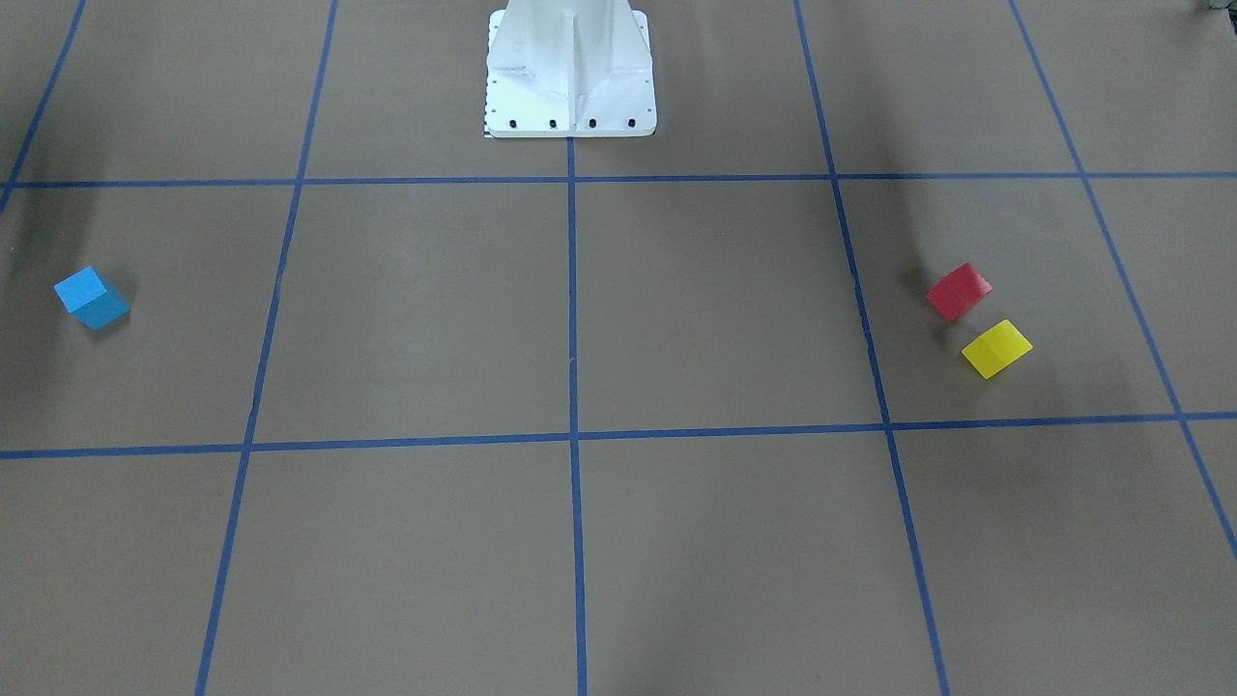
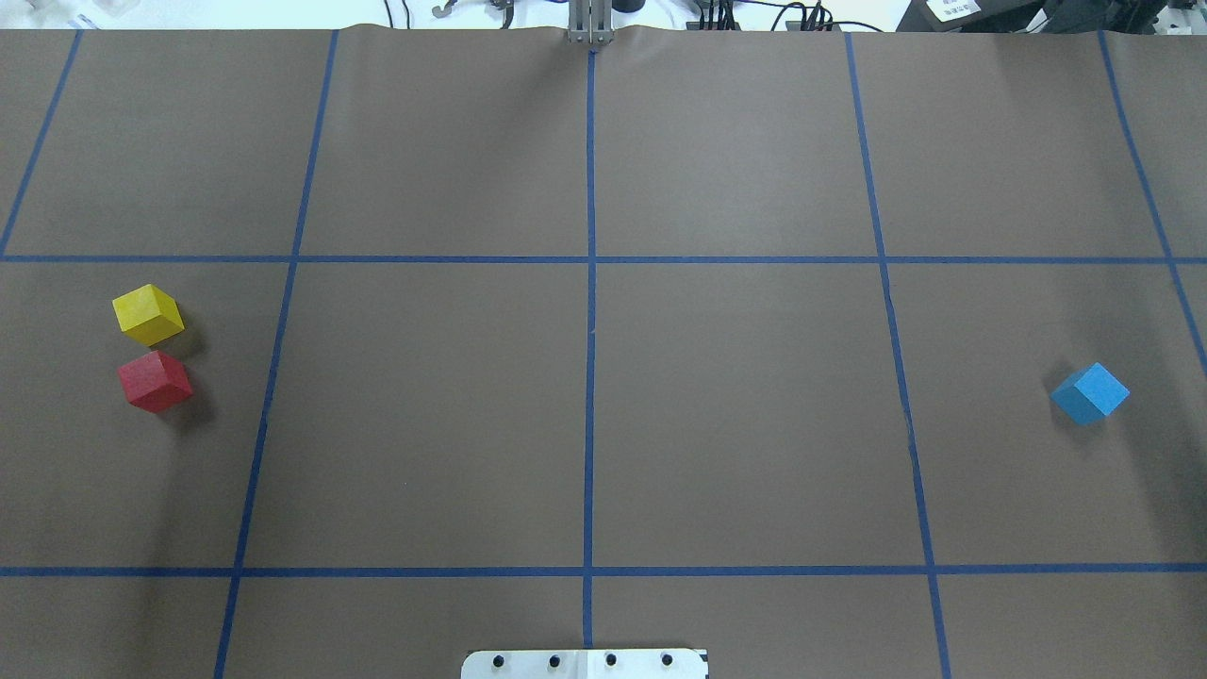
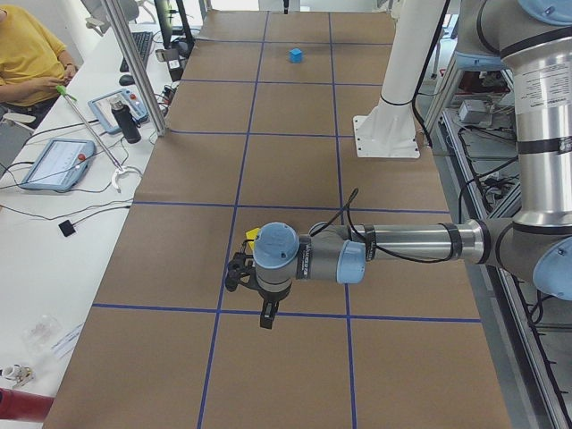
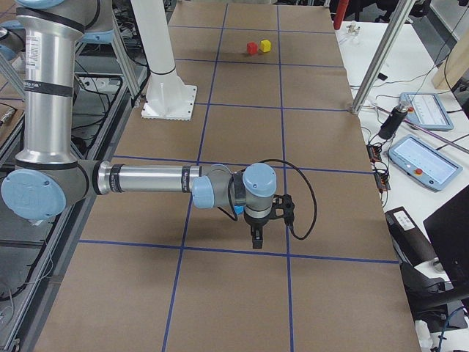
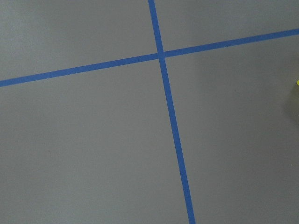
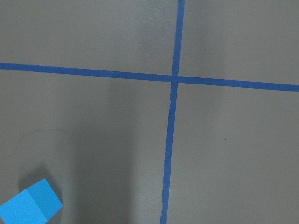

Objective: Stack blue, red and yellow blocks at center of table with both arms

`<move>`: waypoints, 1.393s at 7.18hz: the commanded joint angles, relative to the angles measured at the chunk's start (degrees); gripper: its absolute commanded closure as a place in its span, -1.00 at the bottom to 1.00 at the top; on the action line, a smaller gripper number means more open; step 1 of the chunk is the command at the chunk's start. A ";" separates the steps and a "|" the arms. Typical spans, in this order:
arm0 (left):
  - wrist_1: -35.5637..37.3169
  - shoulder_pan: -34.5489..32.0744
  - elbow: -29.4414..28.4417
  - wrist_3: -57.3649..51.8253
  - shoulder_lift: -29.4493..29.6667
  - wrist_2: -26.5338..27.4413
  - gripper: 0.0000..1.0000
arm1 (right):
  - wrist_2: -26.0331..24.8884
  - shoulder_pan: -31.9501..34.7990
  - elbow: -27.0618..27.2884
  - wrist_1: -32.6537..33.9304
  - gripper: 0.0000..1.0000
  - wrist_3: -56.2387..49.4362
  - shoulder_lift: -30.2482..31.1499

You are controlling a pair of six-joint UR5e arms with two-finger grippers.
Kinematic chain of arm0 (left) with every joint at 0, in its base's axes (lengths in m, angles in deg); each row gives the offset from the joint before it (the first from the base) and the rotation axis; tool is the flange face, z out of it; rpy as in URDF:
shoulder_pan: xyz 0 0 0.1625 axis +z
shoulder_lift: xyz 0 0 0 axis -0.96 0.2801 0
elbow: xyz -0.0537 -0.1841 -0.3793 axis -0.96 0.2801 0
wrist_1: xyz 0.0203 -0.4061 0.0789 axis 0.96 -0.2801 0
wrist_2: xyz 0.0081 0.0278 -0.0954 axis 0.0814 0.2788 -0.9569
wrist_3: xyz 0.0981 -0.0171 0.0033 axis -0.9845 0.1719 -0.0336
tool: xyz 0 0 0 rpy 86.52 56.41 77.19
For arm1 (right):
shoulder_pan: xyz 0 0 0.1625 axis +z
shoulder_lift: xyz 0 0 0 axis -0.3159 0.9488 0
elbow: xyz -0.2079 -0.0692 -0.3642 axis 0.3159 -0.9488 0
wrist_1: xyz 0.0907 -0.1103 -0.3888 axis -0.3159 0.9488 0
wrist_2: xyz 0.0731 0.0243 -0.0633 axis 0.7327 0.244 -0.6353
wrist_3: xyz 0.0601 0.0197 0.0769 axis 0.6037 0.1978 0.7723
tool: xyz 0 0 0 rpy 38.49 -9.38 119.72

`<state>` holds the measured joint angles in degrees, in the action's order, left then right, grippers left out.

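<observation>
Blue block [image 2: 1090,393]: on the table's [image 2: 735,424] right side, outside the right-hand tape line, standing alone with its corner turned toward the robot.
Red block [image 2: 155,381]: on the left side, outside the left-hand tape line, nearer the robot than the yellow one.
Yellow block [image 2: 148,314]: just beside the red, on its far side, with a thin gap between the 2.
Open room: a wide stretch of brown surface and the centre tape line lie between the blue block and the other 2.
Edges: the far table edge meets a white bench with cables; the white pedestal [image 1: 570,77] stands at the near edge on the centre line.
Left arm [image 3: 393,246]: reaches out level over the left side.
Left gripper [image 3: 266,317]: points down above a tape line; a yellow corner shows behind the wrist. I cannot tell how wide the fingers are.
Right arm [image 4: 146,180]: reaches out level over the right side.
Right gripper [image 4: 256,240]: points down just above a tape line; finger width cannot be told.
Side benches: tablets lie on both; a person [image 3: 27,54] sits at the far bench corner.
</observation>
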<state>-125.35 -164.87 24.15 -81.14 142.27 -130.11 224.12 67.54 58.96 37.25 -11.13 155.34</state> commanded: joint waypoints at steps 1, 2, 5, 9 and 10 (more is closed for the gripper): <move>0.09 0.00 0.20 0.00 0.09 0.17 -1.00 | 0.09 0.00 0.06 0.00 -1.00 0.00 -0.04; 0.09 0.00 0.99 -0.09 0.01 0.09 -1.00 | 0.09 -0.09 -0.02 0.00 -1.00 0.00 -0.04; -0.09 0.00 1.52 0.17 0.44 0.26 -1.00 | 0.17 -0.09 0.94 -0.17 -1.00 -0.79 -0.39; -4.04 0.00 2.14 0.35 6.13 0.79 -1.00 | 0.35 -0.09 0.68 -9.93 -1.00 0.44 -0.92; -5.09 0.00 1.44 0.35 9.90 1.14 -1.00 | 1.13 0.00 1.03 -10.02 -1.00 0.18 -0.40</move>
<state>-129.02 -164.87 26.07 -80.82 148.09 -129.25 224.50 67.46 59.68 28.09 -10.92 154.68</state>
